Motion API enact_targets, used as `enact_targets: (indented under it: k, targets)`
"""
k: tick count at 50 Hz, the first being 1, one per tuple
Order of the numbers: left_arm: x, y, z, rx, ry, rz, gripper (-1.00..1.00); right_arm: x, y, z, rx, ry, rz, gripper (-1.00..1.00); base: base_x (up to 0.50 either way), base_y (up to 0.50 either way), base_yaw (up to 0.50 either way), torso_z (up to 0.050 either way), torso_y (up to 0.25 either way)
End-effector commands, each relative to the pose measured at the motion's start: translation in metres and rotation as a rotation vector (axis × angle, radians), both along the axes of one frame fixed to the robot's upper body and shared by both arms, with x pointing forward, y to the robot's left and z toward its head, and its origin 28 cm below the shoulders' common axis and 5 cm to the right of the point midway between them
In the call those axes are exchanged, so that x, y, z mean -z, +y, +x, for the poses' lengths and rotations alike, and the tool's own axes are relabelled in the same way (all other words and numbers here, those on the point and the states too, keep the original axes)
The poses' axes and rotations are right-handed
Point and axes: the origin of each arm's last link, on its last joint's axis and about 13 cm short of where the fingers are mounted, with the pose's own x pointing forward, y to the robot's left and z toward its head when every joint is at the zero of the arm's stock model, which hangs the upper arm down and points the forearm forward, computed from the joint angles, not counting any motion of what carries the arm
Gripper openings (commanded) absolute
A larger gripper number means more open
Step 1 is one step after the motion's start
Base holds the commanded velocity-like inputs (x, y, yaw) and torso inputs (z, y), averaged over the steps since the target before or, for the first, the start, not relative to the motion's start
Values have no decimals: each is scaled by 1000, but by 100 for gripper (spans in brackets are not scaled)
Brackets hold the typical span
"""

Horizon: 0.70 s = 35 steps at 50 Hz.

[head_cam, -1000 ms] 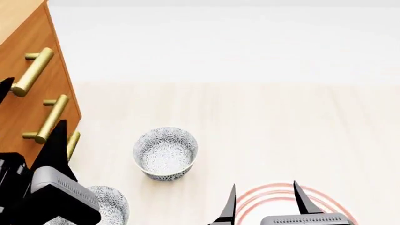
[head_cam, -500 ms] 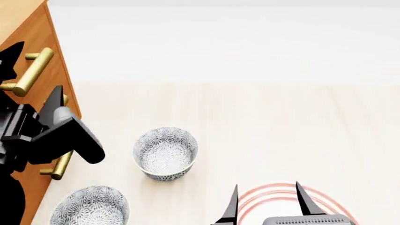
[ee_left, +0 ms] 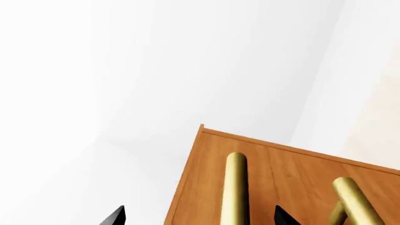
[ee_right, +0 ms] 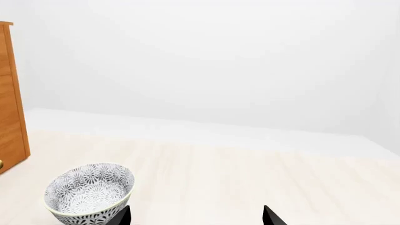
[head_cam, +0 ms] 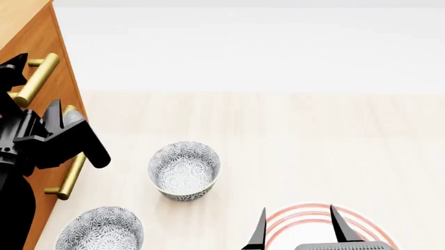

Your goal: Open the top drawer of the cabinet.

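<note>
— Since the left pincer (ee_left: 198, 216) is spread, what's it doing?
— Straddling the top drawer (ee_left: 293, 173)'s brass handle (ee_left: 235, 187), probably to clamp and pull; contact unclear. The cabinet (head_cam: 35, 57) stands at the left; the right pincer (head_cam: 297, 225), spread, idles well apart.

I am reading no text, labels, brands or numbers anywhere; the cabinet (head_cam: 31, 62) front and the patterned bowls (head_cam: 184, 169) are showing no legible markings.
</note>
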Motion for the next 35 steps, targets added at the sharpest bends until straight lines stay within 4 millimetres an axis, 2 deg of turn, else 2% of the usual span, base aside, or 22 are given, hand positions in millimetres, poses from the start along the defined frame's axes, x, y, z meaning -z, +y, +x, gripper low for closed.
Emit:
enact_targets:
  k: [1,24,34,35]
  targets:
    - [11,7,9,-39,20,20,100,0,0,-1,1,1,1,100,0,0,0,0,0]
    - [28,15,18,-103,42,106,100,3,-2,-1,8,0,10,100,0,0,0,0,0]
    - [18,20,13,-170,-28,191,100,3,-1,0,4,1,10,100,0,0,0,0,0]
    - [16,19,13,-172,-35,193,-100,3,-1,0,4,1,10,100,0,0,0,0,0]
